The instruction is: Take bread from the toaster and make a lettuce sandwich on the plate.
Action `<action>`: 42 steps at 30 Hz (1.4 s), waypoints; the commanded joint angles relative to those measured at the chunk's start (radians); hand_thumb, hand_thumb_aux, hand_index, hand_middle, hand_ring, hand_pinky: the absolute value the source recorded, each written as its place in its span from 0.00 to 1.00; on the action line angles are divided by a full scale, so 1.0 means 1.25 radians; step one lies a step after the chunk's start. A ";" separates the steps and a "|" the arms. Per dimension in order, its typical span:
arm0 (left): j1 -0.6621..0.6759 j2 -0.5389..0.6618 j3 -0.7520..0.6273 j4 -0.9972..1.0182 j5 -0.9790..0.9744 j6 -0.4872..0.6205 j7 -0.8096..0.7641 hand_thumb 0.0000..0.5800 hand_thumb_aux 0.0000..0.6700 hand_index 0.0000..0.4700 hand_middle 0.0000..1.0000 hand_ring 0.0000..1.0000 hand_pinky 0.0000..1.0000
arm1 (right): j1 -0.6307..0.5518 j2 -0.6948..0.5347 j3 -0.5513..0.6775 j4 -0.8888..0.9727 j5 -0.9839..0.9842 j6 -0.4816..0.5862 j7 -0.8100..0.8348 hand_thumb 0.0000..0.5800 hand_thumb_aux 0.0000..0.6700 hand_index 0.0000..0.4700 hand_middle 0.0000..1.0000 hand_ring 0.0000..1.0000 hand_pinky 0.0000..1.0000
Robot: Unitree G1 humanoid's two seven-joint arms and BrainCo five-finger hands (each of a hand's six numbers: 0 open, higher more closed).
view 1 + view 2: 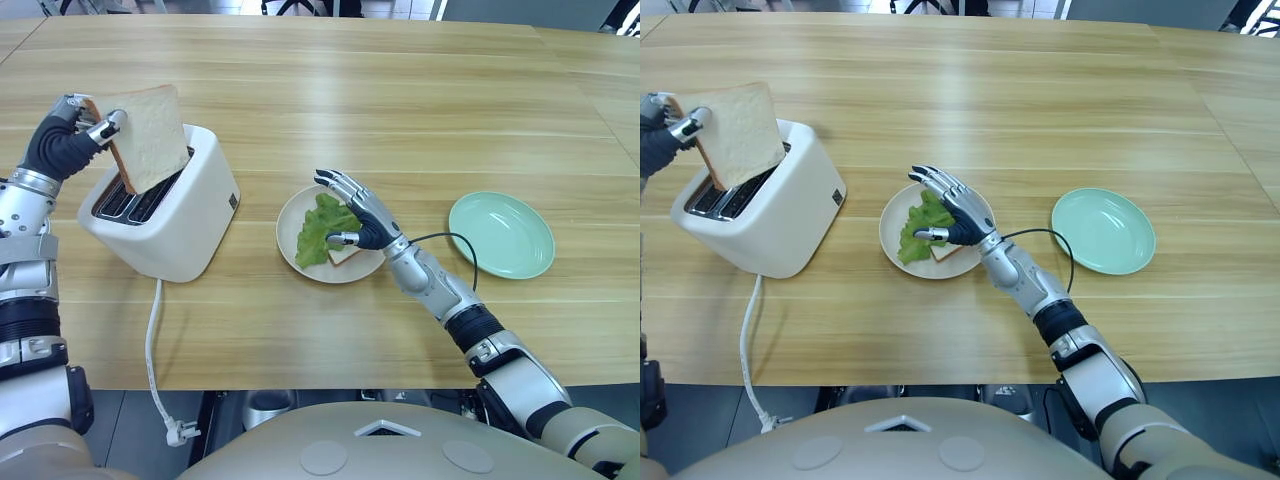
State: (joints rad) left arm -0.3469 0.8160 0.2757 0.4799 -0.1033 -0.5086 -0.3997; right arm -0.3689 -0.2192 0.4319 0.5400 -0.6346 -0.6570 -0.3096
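the step in hand, as i judge it, is to take the second bread slice (150,135) out of the toaster (170,225) and carry it to the plate (285,232) as the top of the sandwich. the left hand (62,138) is clamped on the upper left edge of this slice, with the fingers closed around the crust. the slice is tilted and its lower corner is inside the slot or just at its mouth. to do it well, the hand should pull along the line of the slot until the corner is free, so the toaster is not dragged or tipped, and hold gently because soft bread bends and tears easily

the slice looks pale, almost white, with a thin brown crust, so it seems only lightly toasted

on the plate, the lettuce (322,228) lies on a lower slice (346,257), of which only a corner shows. the right hand (362,215) is over the right side of the plate, its fingers spread apart and holding nothing; i cannot tell if the thumb touches the leaf. it should make room before the top slice arrives

a green plate (500,235) stands well apart to the right, and the cord (152,340) hangs over the near edge of the table (400,90)
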 commanded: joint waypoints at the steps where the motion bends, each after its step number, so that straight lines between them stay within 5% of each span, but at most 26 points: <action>1: -0.033 -0.011 0.031 0.040 -0.046 0.023 -0.015 1.00 1.00 0.98 1.00 1.00 1.00 | 0.002 -0.002 -0.004 0.011 -0.004 0.002 -0.002 0.00 0.00 0.00 0.00 0.00 0.00; 11: -0.063 -0.052 0.091 -0.050 -0.232 0.126 -0.124 1.00 1.00 0.98 1.00 1.00 1.00 | -0.001 -0.005 -0.016 0.019 0.005 0.001 -0.012 0.00 0.00 0.00 0.00 0.00 0.00; 25: -0.192 -0.270 -0.085 -0.158 -0.265 0.314 -0.222 1.00 1.00 0.98 1.00 1.00 1.00 | 0.001 -0.055 -0.119 0.003 0.027 0.040 -0.064 0.00 0.00 0.00 0.00 0.00 0.00; 33: -0.278 -0.413 -0.171 -0.002 -0.171 0.337 -0.176 1.00 1.00 0.98 1.00 1.00 1.00 | 0.017 -0.105 -0.215 -0.023 0.058 0.080 -0.105 0.00 0.00 0.00 0.00 0.00 0.00; 42: -0.331 -0.515 -0.149 0.248 -0.140 0.356 -0.091 1.00 1.00 0.98 1.00 1.00 1.00 | 0.029 -0.116 -0.270 -0.027 0.077 0.107 -0.142 0.00 0.00 0.00 0.00 0.00 0.00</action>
State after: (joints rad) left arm -0.7468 0.1824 0.0695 0.7372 -0.2827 -0.0841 -0.5275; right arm -0.3392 -0.3598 0.1054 0.5153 -0.5434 -0.5364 -0.4833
